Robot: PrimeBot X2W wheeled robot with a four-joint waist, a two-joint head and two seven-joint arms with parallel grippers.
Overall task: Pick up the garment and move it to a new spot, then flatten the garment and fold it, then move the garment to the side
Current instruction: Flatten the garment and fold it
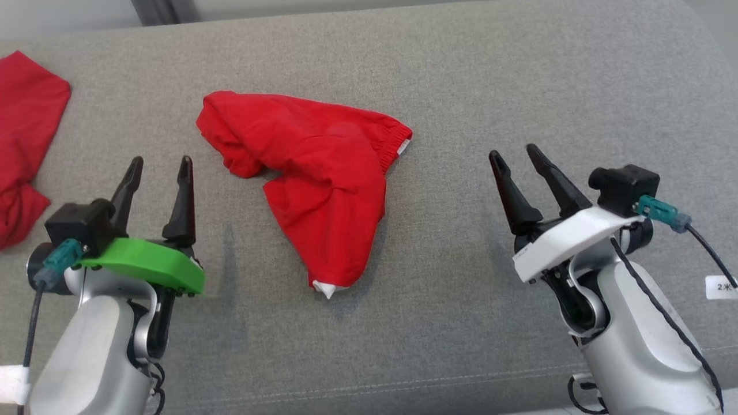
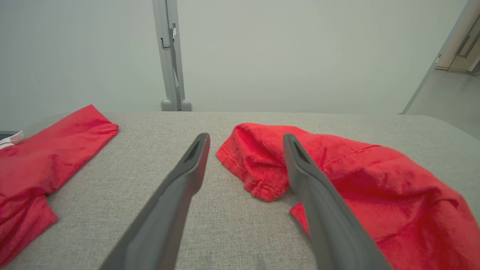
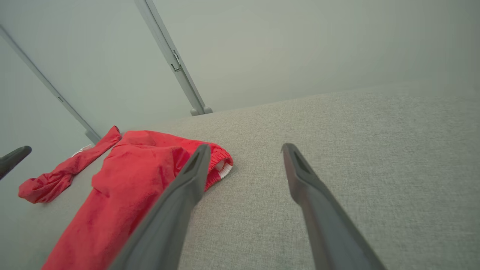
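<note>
1. Here's the crumpled red fabric garment (image 1: 323,184), lying in a loose heap in the middle of the grey woven upholstered surface (image 1: 490,75).
2. Its gathered elastic waistband (image 1: 398,141) points toward the robot's right, and a scrap of white lining (image 1: 330,288) pokes out at the near tip.
3. The left gripper (image 1: 161,161), the one with the green plastic plate (image 1: 150,262) on its wrist, sits just to the left of the heap. Its two dark fingers are spread wide with nothing between them, and they are clear of the cloth.
4. Over on the other side, the right gripper (image 1: 513,151) wears a white plate (image 1: 568,233). It is well to the right of the waistband, its jaws are equally wide apart, and it holds nothing.
5. A second red cloth (image 1: 23,144) lies at the far left edge of the surface, well apart from the garment.
</note>
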